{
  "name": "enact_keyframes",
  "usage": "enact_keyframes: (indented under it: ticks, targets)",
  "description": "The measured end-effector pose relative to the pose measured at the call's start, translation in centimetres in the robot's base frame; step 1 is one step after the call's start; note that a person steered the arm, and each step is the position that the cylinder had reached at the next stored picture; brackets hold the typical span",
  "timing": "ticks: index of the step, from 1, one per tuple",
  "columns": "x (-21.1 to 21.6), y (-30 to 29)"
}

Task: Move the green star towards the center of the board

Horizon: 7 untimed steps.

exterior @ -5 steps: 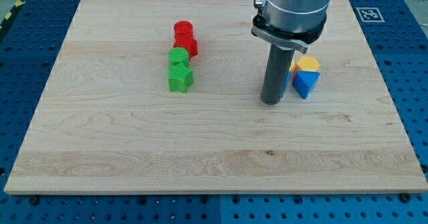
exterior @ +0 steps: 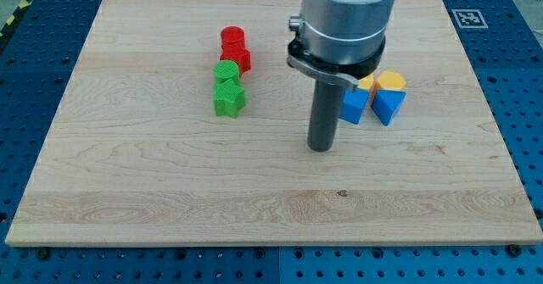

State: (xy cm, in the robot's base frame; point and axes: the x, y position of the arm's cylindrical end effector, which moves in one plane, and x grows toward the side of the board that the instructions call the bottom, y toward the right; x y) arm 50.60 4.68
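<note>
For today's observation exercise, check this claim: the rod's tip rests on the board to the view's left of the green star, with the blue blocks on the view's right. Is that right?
One detail is wrong. In the camera view my tip sits to the view's right of the green star, between it and the blue blocks, which do lie on the view's right.

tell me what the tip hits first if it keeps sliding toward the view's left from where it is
Probably nothing: my tip sits lower in the view than the green star, so a straight leftward line likely passes below it, over bare board. Depth is uncertain.
</note>
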Motion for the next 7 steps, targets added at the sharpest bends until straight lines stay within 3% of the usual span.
enact_keyframes:
  ticks: [2,3,4,7]
  targets:
    - [1.0,-11.0]
    - [-0.5,-18.0]
    - [-2.8,-21.2]
    - [-5.1,-18.6]
